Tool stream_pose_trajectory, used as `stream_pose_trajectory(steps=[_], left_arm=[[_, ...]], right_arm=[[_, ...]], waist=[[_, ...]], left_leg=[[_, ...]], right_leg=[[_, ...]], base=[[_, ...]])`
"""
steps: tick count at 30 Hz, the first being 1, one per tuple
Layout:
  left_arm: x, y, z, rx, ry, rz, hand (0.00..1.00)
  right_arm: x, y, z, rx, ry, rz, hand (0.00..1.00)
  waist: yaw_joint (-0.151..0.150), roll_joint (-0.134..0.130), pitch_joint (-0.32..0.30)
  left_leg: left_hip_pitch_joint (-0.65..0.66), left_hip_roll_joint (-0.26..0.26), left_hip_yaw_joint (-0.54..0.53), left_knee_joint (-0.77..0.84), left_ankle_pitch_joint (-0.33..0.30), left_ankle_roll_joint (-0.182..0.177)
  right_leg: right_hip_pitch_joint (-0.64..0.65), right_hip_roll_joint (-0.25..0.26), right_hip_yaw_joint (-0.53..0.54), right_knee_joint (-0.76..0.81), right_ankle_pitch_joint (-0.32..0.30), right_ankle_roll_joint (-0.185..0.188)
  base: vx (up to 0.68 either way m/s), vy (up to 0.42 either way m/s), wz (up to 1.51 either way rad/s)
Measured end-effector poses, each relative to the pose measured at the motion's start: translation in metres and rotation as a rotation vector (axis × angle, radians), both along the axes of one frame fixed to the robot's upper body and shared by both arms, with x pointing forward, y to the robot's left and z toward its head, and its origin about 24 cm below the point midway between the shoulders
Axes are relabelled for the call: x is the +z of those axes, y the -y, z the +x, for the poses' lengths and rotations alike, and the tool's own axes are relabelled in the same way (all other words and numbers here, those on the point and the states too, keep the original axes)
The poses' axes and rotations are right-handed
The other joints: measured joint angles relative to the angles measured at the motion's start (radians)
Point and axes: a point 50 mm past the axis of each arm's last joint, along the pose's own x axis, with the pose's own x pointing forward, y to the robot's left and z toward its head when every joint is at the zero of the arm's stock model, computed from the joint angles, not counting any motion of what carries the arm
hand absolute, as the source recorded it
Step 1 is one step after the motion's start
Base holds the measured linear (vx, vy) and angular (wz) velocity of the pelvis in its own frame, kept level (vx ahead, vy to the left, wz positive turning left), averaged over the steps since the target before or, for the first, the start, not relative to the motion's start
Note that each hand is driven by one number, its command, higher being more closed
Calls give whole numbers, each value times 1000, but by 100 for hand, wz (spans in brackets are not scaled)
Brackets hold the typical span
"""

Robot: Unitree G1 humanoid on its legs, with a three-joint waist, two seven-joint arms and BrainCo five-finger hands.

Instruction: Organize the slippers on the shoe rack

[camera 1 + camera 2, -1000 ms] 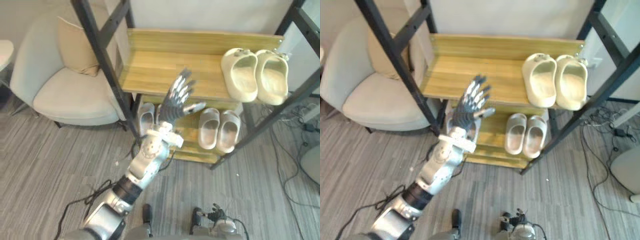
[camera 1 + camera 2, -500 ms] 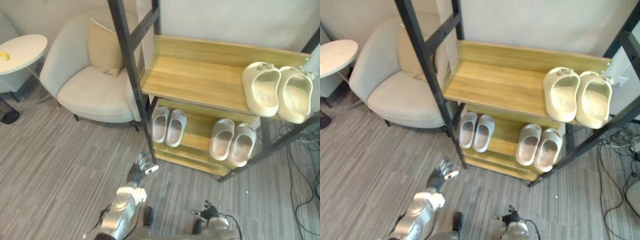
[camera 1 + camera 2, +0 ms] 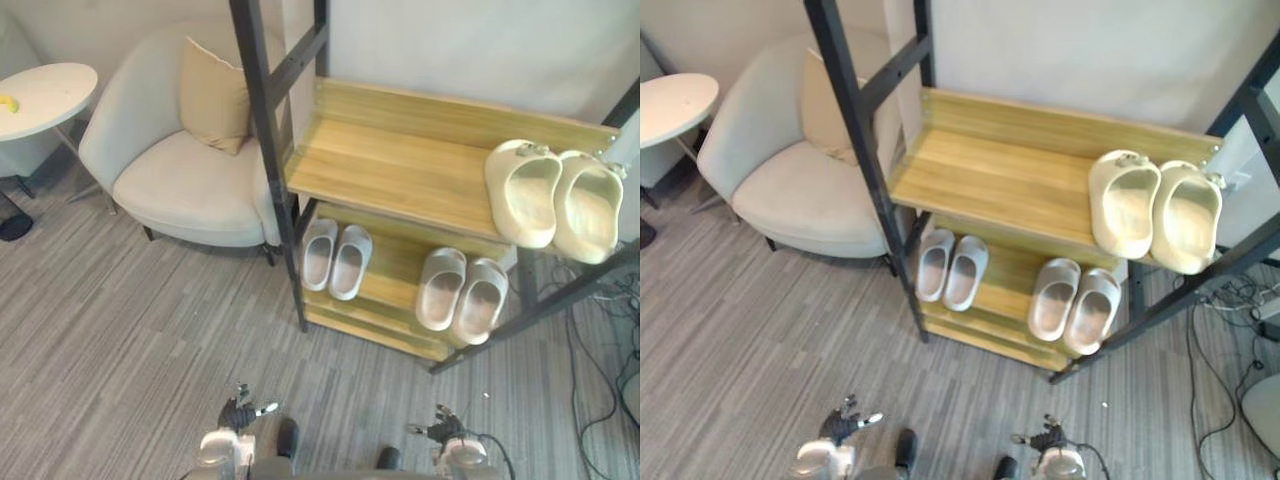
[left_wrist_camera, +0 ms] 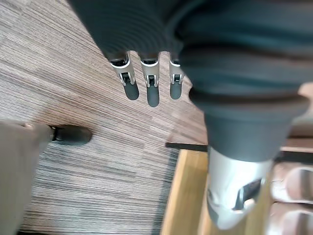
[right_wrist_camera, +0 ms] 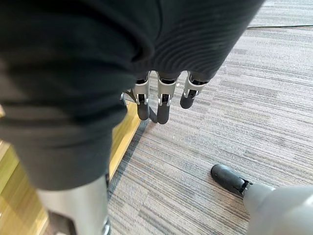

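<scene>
Hanging low, left hand and right hand (fingers relaxed, empty).

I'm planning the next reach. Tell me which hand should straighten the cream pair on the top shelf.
Right, probably. The cream pair sits at the right end of the shelf, on the right hand's side; the left hand hangs low but farther across. Both are empty.
</scene>
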Motion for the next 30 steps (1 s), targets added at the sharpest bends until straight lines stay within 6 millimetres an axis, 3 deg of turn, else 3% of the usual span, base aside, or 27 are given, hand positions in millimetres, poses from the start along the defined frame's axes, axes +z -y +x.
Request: stream_pose_trajectory(steps=[8,10,12,14,15,16,17,19,20,21,22,23,24,26,29,30], left_arm=[[-9,-7,-17,68,-76,24,0],[-10,-8,-21,92,-85,22,0],[-11,-5,-22,96,-89,17,0],[-11,-3,-22,86,-91,18,0],[-11,-4,-21,83,-87,24,0],[-10,-5,-20,83,-84,27,0],[-8,-5,-13,80,-63,33,0],[-3,-6,1,81,-28,44,0],[-3,-5,3,80,-23,42,0],[-1,-5,9,75,-7,43,0],[-2,4,12,70,-6,20,0],[-2,7,12,69,-6,12,0],[-5,12,7,77,-22,-3,0],[-6,13,3,80,-34,-5,0],[-5,16,7,79,-22,-13,0],[-4,19,10,78,-9,-22,0]], right_arm=[[2,-4,7,3,17,9,0],[3,-2,9,-14,25,10,0],[4,1,10,-33,31,8,0],[5,2,13,-29,40,5,0],[4,0,12,-30,37,9,0],[4,-1,12,-30,37,12,0],[3,-7,11,-30,35,28,0],[3,-12,12,-31,41,42,0],[3,-12,13,-30,45,40,0],[5,-11,18,-29,61,36,0],[8,-7,23,-35,78,27,0],[8,-6,23,-37,81,22,0],[10,-5,27,-36,89,14,0],[13,-9,35,-27,110,20,0],[16,-16,43,-21,132,35,0],[17,-17,45,-20,139,34,0]], waist=[[5,-2,8],[9,-2,10],[9,-4,21],[9,9,28],[6,10,30],[5,9,30],[-2,14,40],[-9,5,48],[-9,5,49],[-9,-13,60],[-6,23,76],[-3,23,77],[4,47,66],[7,59,66],[18,43,90],[21,39,93]], left_leg=[[13,3,19,0,-21,-2],[18,0,23,3,-37,9],[16,-26,19,60,-87,28],[24,-41,0,94,-109,37],[37,-52,-29,113,-116,43],[43,-53,-43,117,-116,43],[45,-52,-105,124,-116,44],[25,-60,-213,132,-110,33],[17,-61,-230,135,-107,29],[12,-78,-272,142,-106,13],[10,-63,-310,140,-106,-6],[2,-57,-312,140,-104,-8],[-22,-37,-314,139,-97,-19],[-47,-23,-313,136,-77,-45],[-82,-25,-301,115,-5,-61],[-108,-31,-253,114,33,-57]], right_leg=[[2,1,16,6,-11,7],[-9,-8,21,38,-38,11],[-77,-79,31,259,-138,31],[-149,-134,58,489,-168,34],[-192,-159,106,628,-156,17],[-201,-162,123,666,-149,7],[-216,-153,172,714,-209,3],[-206,-96,195,626,-280,4],[-204,-84,196,590,-279,2],[-166,-62,190,447,-251,-12],[-116,-45,134,384,-245,-24],[-109,-38,122,368,-240,-25],[-99,-11,93,325,-220,-34],[-83,16,61,271,-195,-46],[-67,28,-3,230,-181,-59],[-69,26,-33,231,-181,-60]], base=[[44,-7,-7],[118,-6,-6],[142,55,8],[147,59,25],[146,44,47],[211,-33,101],[197,-148,120],[133,-224,156],[45,-231,145],[31,-251,119],[31,-234,107],[13,-201,70],[16,-163,46],[1,-154,43],[-39,-113,70],[-47,-61,74]])
